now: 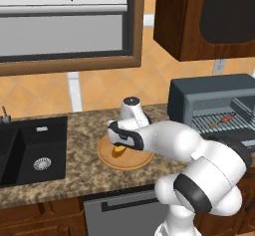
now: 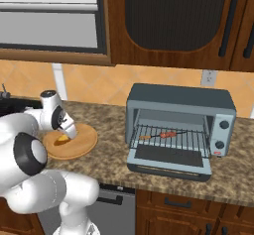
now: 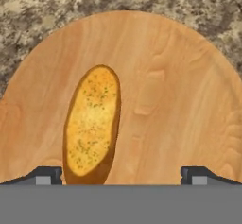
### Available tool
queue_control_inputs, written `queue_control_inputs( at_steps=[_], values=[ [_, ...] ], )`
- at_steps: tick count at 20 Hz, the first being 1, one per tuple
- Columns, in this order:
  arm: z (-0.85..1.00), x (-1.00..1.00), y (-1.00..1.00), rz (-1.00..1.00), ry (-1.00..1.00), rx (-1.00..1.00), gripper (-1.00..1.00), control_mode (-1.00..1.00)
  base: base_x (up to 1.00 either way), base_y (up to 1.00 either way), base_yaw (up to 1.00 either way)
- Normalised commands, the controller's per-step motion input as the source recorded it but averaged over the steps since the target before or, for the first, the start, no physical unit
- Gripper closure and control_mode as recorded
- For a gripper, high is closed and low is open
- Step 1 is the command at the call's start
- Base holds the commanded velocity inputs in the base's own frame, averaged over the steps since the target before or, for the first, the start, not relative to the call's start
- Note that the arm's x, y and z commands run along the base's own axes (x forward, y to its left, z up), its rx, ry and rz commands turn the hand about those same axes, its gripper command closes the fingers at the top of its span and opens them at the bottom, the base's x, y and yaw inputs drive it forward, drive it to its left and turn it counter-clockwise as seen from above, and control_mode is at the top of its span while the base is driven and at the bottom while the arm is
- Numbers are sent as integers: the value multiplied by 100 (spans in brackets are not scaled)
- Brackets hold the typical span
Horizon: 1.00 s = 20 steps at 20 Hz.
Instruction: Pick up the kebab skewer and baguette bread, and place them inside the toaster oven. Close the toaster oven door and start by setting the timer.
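Granite counter (image 1: 74,145) is carrying a wooden plate (image 3: 179,100), and the bread (image 3: 92,121) is lying on it, directly under the gripper (image 3: 120,175). Its fingers (image 3: 45,175) are standing wide, the loaf's long axis is running crosswise to their gap, nearer the left one. The skewer (image 2: 163,135) is resting in the oven (image 2: 181,125).

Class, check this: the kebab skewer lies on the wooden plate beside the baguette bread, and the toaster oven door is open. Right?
Not quite. The kebab skewer lies on the rack inside the toaster oven, as the right base view shows. The baguette bread is alone on the wooden plate; the toaster oven door is open.
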Motion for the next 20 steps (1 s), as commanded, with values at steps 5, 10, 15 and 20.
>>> queue_control_inputs(
  at_steps=[5, 10, 15, 20],
  values=[
    [-29, 13, 25, 0, 2, 0, -100, -100, 0, 0, 0],
    [-26, 0, 1, 0, 0, 0, -100, -100, 0, 0, 0],
    [-26, 2, 3, -2, 0, 0, -100, -100, 0, 0, 0],
    [-22, 33, 19, 0, 0, 0, -100, -100, 0, 0, 0]
  ],
)
